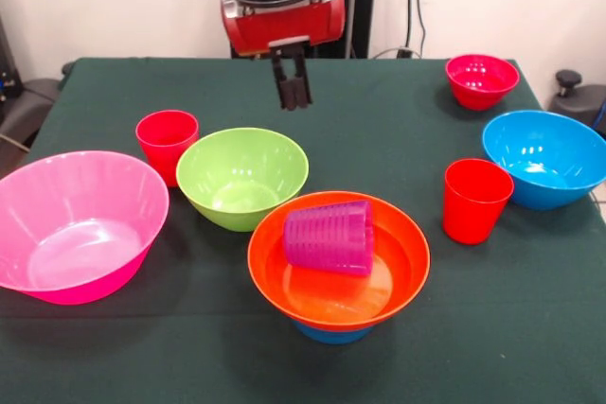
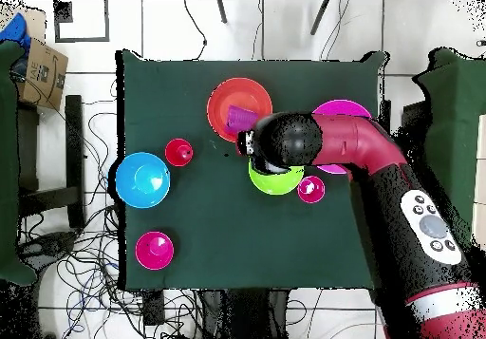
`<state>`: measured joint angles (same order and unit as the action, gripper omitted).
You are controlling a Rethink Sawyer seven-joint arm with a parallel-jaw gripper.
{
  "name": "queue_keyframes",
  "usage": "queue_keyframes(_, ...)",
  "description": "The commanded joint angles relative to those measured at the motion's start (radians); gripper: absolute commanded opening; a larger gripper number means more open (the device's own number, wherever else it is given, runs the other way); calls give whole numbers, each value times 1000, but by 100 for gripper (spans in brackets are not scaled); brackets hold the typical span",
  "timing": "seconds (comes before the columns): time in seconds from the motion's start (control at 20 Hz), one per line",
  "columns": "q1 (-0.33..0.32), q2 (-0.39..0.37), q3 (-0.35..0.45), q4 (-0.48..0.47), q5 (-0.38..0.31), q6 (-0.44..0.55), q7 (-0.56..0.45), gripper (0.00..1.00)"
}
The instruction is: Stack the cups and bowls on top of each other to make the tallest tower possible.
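An orange bowl (image 1: 398, 276) sits on a small blue bowl (image 1: 331, 333) at the table's front. A ribbed purple cup (image 1: 329, 237) lies on its side inside the orange bowl. My gripper (image 1: 292, 92) hangs in the air above the gap between the lime green and orange bowls, shut and empty, well clear of the pile. One red cup (image 1: 167, 139) stands left of the green bowl, another (image 1: 476, 199) right of the pile. In the overhead view my arm (image 2: 304, 143) covers part of the green bowl (image 2: 275, 183), beside the orange bowl (image 2: 220, 103) and purple cup (image 2: 239, 119).
A large pink bowl (image 1: 76, 224) stands at the front left. A large blue bowl (image 1: 547, 158) is at the right edge and a small red-magenta bowl (image 1: 481, 79) at the back right. Cables lie on the floor around the table.
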<state>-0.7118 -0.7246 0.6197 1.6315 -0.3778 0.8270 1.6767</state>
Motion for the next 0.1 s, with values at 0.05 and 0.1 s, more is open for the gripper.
queue_keyframes(0.05, 32, -29, 41, 60, -63, 23, -144, 0)
queue_keyframes(0.1, 36, -33, 33, 66, -78, 1, -131, 0)
